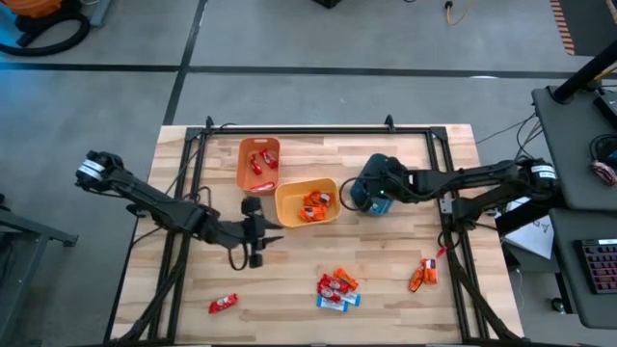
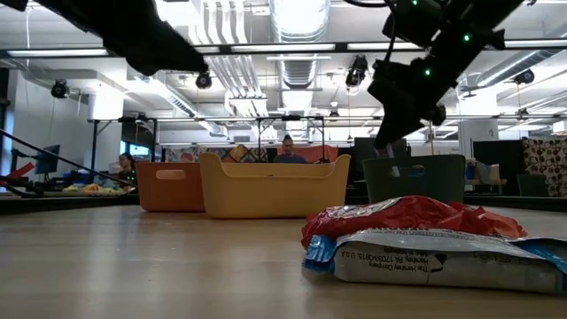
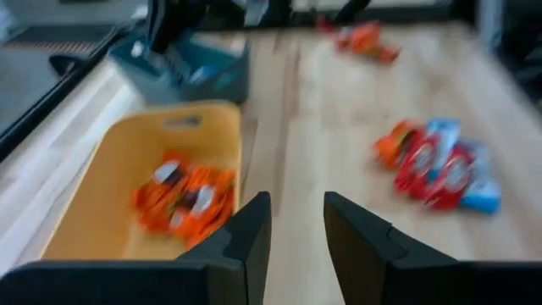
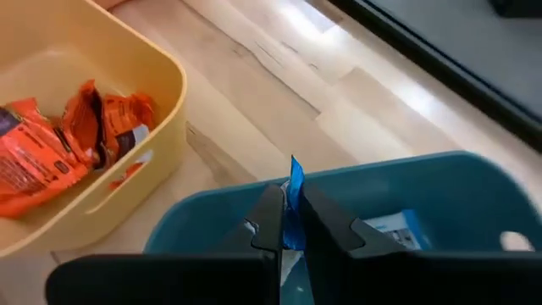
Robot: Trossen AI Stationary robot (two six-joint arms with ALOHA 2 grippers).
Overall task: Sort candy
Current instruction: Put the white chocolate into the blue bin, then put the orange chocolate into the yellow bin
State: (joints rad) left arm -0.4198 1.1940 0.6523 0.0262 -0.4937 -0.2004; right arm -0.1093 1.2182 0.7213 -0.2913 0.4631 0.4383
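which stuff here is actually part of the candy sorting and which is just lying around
Part of the job:
- mixed candy pile
- orange packets near the right edge
- lone red candy
- blue candy pinched in the right gripper over the teal bin
- yellow bin, orange bin

Just lying about:
- cables on the floor
- keyboard

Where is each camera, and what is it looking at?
High view: above the table, looking straight down; both arms show, left gripper and right gripper.
Low view: at table-top height, looking across at a red candy; arms come in from above.
Left wrist view: on the left arm, jaws apart, empty, facing the yellow bin.
Right wrist view: on the right arm, jaws pinching a blue wrapper over the teal bin.
Shared: both wrist views show the yellow bin's orange packets.
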